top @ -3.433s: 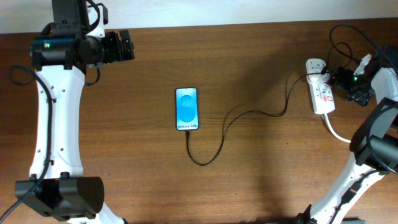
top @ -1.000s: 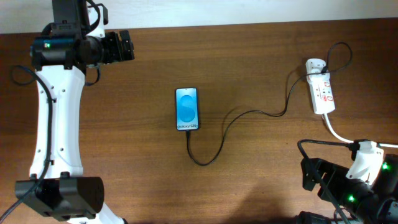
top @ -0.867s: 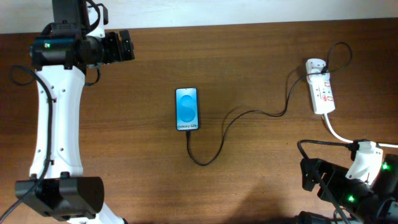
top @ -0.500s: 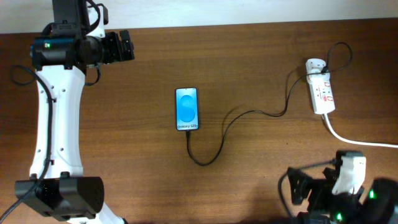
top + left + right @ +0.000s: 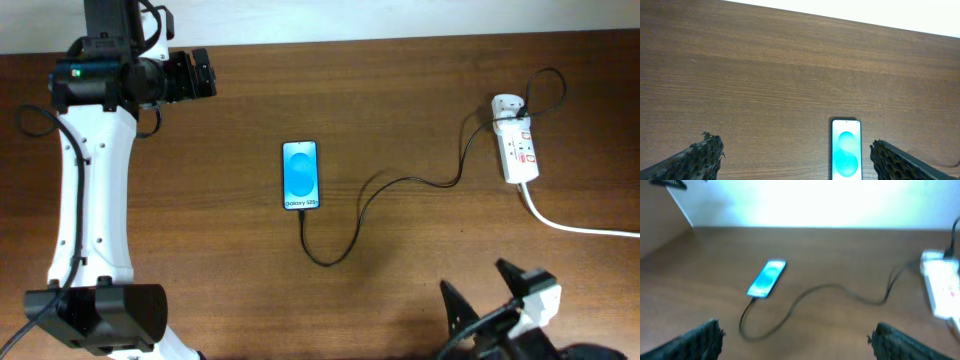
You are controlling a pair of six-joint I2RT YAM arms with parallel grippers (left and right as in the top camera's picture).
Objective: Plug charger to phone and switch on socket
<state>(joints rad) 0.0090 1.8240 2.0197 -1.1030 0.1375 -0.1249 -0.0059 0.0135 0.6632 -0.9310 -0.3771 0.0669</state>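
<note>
Overhead view puts the right gripper (image 5: 482, 300) at about 5 o'clock over the table (image 5: 400, 70), by the near edge. Its fingers are spread wide and hold nothing, and the right wrist view confirms this, showing only bare wood and cable across the gap. A few seconds back this same claw was up at 2 o'clock, right against the socket (image 5: 518, 150). Since then the arm has pulled away and risen back toward its base, and is now well apart from the socket. The left gripper (image 5: 203, 72) hangs at 10 o'clock, also open and empty, and has not moved throughout.

Outward from the claws, the phone (image 5: 301, 175) lies flat near the table's middle with its screen lit blue. The charger (image 5: 405, 180) meets the phone's 6 o'clock end, loops, then trails toward 2 o'clock, where its black plug sits in the socket's far end. The thick white cord (image 5: 570, 224) leaves the socket toward 4 o'clock.

Judging by the retreat, the switch press is probably done and the task looks finished or nearly so. The switch's position is too small to read.
</note>
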